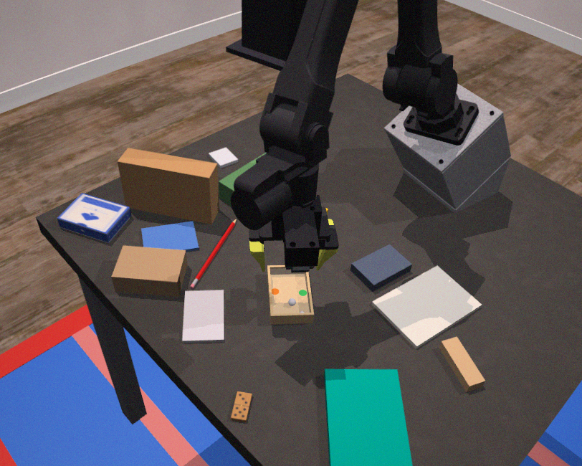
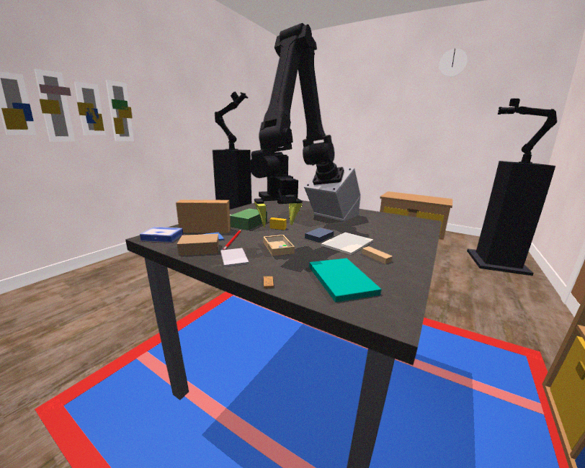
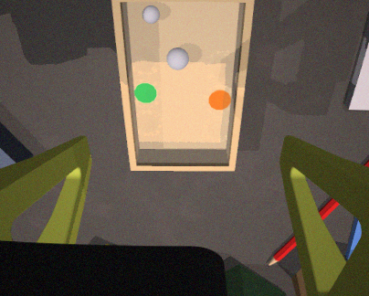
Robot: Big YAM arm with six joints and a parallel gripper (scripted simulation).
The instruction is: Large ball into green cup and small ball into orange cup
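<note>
The gripper [image 3: 184,201] hangs wide open with nothing between its 2 yellow-green fingers, poised just above the tabletop [image 1: 368,203] at the near end of the puzzle [image 3: 132,151], which lies flat directly ahead of it and untouched. In the wrist view, going left to right inside the puzzle, the small ball [image 3: 151,14] sits at the far end, the green cup [image 3: 145,92] lies nearer the gripper, the large ball [image 3: 177,58] rests between them toward the middle, and the orange cup [image 3: 219,100] is on the right. A red pencil [image 3: 301,237] lies beside the right finger.
</note>
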